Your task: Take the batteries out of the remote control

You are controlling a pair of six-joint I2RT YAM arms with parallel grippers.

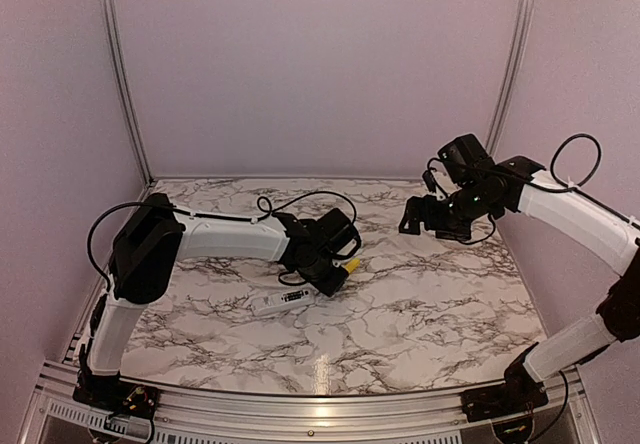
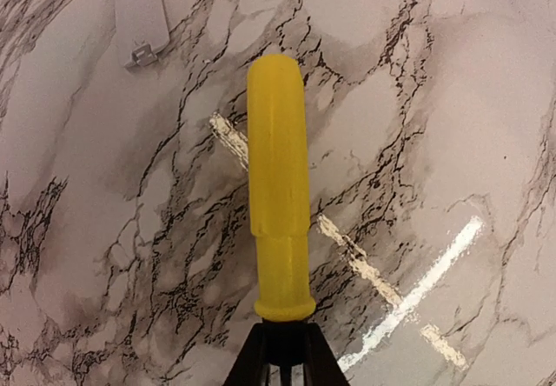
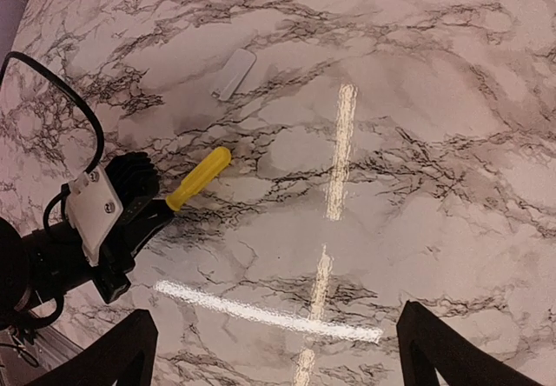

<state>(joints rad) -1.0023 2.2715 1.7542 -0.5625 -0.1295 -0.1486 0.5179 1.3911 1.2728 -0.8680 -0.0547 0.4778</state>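
Note:
The white remote control (image 1: 283, 301) lies flat on the marble table, just left of and nearer than my left gripper (image 1: 338, 272). My left gripper (image 2: 282, 364) is shut on the black tip of a yellow-handled tool (image 2: 278, 195), which sticks out over the table. The tool (image 3: 198, 177) and the left gripper (image 3: 156, 208) also show in the right wrist view. My right gripper (image 1: 412, 216) is open and empty, held above the table at the back right; it also shows in its own wrist view (image 3: 278, 351). No batteries show on their own; the remote's face is too small to read.
A small white cover plate (image 2: 143, 21) lies loose on the table beyond the tool; it also shows in the right wrist view (image 3: 234, 73). Pink walls and metal posts (image 1: 120, 74) close in the table on three sides.

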